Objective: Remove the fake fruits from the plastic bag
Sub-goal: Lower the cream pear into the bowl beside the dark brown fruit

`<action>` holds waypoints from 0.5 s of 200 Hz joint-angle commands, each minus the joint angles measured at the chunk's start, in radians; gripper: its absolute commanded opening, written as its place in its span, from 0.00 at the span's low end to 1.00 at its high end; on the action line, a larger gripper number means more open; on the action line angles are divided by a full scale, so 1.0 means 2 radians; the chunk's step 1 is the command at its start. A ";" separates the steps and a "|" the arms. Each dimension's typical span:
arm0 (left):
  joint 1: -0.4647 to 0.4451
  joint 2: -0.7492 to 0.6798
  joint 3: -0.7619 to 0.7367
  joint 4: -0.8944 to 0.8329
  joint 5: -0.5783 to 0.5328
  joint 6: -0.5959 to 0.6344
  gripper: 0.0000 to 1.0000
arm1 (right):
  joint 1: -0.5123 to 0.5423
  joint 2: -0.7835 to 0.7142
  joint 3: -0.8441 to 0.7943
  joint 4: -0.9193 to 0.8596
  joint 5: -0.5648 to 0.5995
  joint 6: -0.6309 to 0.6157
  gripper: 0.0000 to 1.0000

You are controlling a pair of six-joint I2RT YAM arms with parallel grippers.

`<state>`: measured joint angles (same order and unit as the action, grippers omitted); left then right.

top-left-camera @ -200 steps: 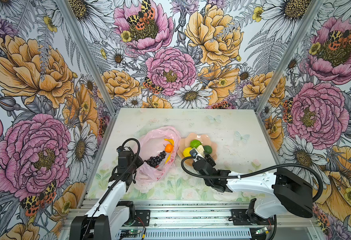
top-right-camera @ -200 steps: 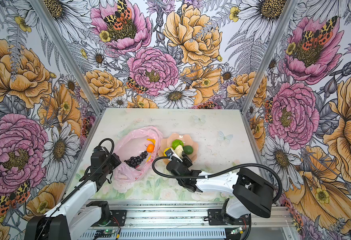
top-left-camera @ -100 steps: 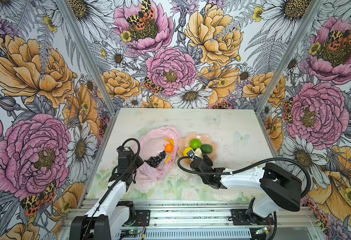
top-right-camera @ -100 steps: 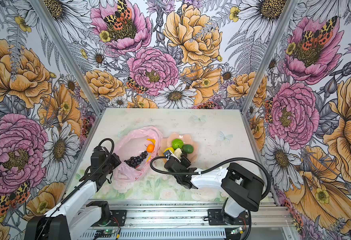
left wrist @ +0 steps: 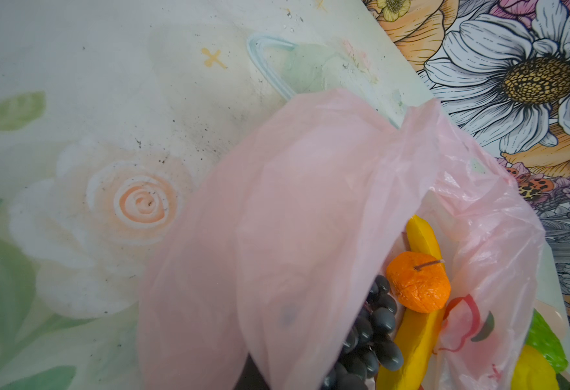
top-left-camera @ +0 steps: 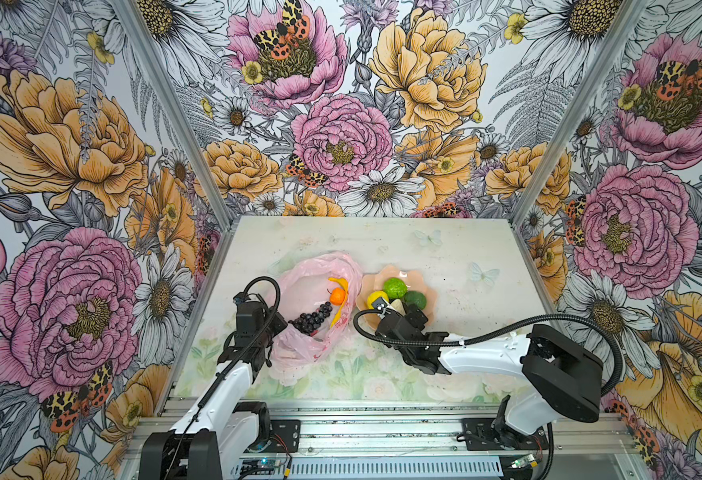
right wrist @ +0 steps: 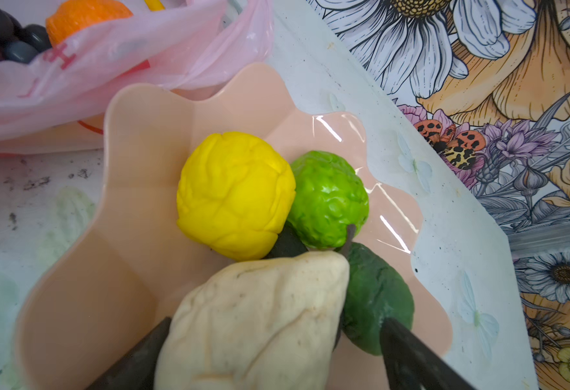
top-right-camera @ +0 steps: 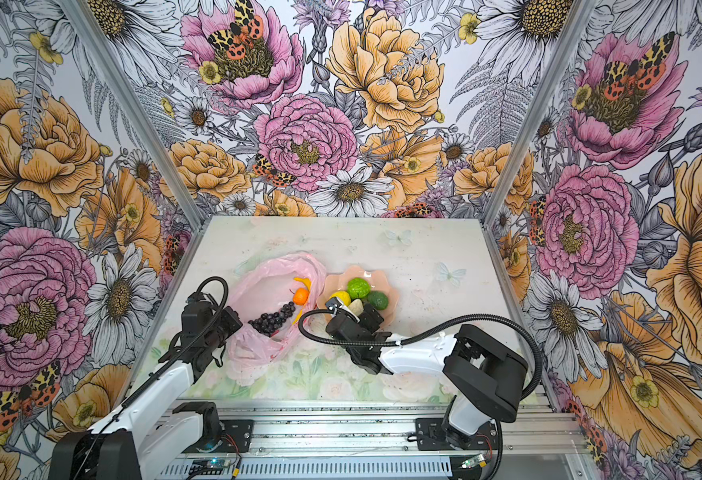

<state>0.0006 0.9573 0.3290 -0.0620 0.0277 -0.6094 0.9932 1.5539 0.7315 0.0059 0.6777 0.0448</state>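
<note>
The pink plastic bag (top-left-camera: 299, 353) lies open on the table's left half. A dark grape bunch (top-left-camera: 311, 320), an orange (top-left-camera: 337, 295) and a banana (top-left-camera: 334, 320) lie inside it. My left gripper (top-left-camera: 276, 328) is shut on the bag's left edge, and in the left wrist view the bag's film (left wrist: 293, 219) hides the jaws. My right gripper (right wrist: 273, 358) is open over the peach dish (right wrist: 141, 135). The beige lumpy piece (right wrist: 260, 320) lies between its fingers, clear of one of them. The lemon (right wrist: 234, 196), lime (right wrist: 329, 199) and avocado (right wrist: 374, 297) rest beside it.
The dish (top-right-camera: 376, 276) touches the bag's right side (top-right-camera: 311, 291). Flowered walls close in the table on three sides, and a metal rail runs along the front edge. The right arm's cable loops low over the table in front of the dish.
The right gripper's jaws have spread wide and let go of the beige piece, which now rests in the dish. The left gripper and the bag have not moved.
</note>
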 commanded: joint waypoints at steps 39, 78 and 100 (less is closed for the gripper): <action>0.000 -0.004 0.000 0.011 -0.001 0.011 0.00 | -0.023 -0.105 0.013 -0.047 -0.054 0.041 1.00; 0.000 -0.004 0.000 0.011 0.000 0.011 0.00 | -0.075 -0.161 -0.010 -0.062 -0.137 0.084 0.94; 0.001 -0.004 0.000 0.011 0.001 0.011 0.00 | -0.086 -0.163 -0.013 -0.078 -0.165 0.088 0.92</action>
<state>0.0006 0.9573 0.3290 -0.0620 0.0277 -0.6094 0.8425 1.2343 0.7273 -0.0898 0.4564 0.1699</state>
